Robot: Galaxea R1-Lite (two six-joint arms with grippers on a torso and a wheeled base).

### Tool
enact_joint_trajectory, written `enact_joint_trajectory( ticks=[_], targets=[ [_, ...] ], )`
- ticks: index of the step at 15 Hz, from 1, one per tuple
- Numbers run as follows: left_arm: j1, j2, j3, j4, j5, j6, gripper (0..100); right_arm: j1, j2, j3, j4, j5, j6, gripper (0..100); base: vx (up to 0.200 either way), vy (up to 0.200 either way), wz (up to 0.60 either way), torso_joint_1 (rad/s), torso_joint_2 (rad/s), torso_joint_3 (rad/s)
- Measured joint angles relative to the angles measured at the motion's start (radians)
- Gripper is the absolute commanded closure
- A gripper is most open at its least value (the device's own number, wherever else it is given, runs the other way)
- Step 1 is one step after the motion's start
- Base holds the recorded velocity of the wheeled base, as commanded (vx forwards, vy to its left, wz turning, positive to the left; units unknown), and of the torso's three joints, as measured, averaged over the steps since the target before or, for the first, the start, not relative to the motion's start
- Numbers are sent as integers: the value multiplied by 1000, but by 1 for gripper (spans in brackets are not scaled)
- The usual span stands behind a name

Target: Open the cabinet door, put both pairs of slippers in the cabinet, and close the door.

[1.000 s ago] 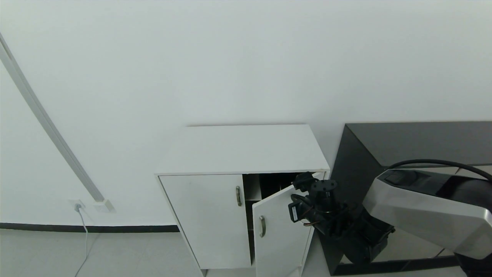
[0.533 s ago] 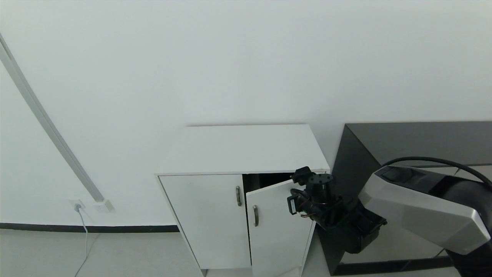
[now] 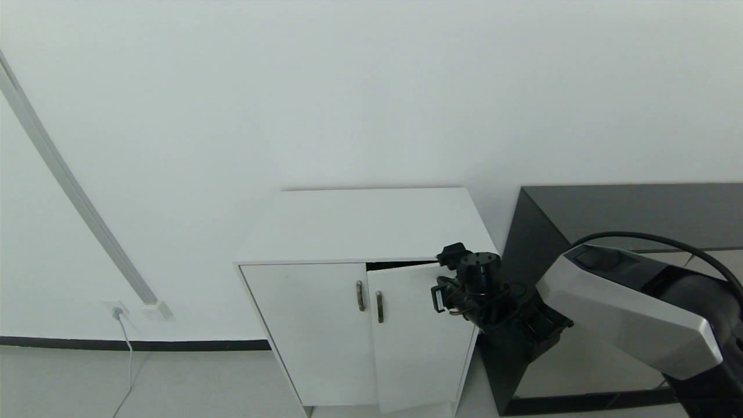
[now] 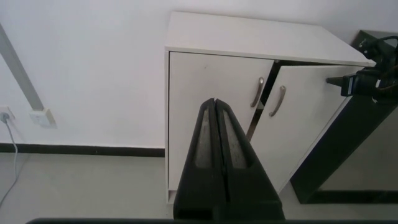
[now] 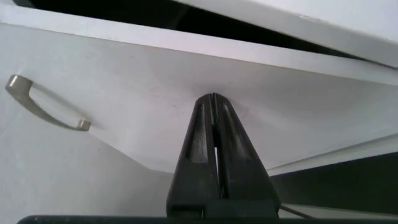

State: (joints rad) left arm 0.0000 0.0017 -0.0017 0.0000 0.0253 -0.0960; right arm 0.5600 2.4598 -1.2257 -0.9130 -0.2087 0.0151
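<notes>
Claw, right [image 5: 213, 99]: clenched on nothing, fingers pressed flat together, tip laid against face of right door [image 3: 418, 331] near its upper edge, on hinge side of handle [image 5: 46, 102]. Shut, by judgement, to serve as blunt pusher rather than gripper.
Claw, left [image 4: 214, 106]: likewise clenched and unladen, held back from cabinet [image 3: 371, 223] and facing it, clear of door's swing.
Right door: almost home, thin dark gap showing along top. Left door [image 3: 307, 325]: flush.
Step judged: final closing push, task nearly complete.
Slippers: judged stowed inside, behind doors; not confirmable.
Dark unit [image 3: 609, 215]: just beside cabinet on right, hemming arm's approach.
</notes>
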Motion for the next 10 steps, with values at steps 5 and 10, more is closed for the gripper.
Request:
enact_joint_trajectory(
  ticks=[5,10],
  targets=[
    [0,0,0,0,0,0,100,-1,8,-52,40,-1,-1,100,0,0,0,0,0,0],
    [0,0,0,0,0,1,100,-3,15,-78,54,-4,-1,100,0,0,0,0,0,0]
  ],
)
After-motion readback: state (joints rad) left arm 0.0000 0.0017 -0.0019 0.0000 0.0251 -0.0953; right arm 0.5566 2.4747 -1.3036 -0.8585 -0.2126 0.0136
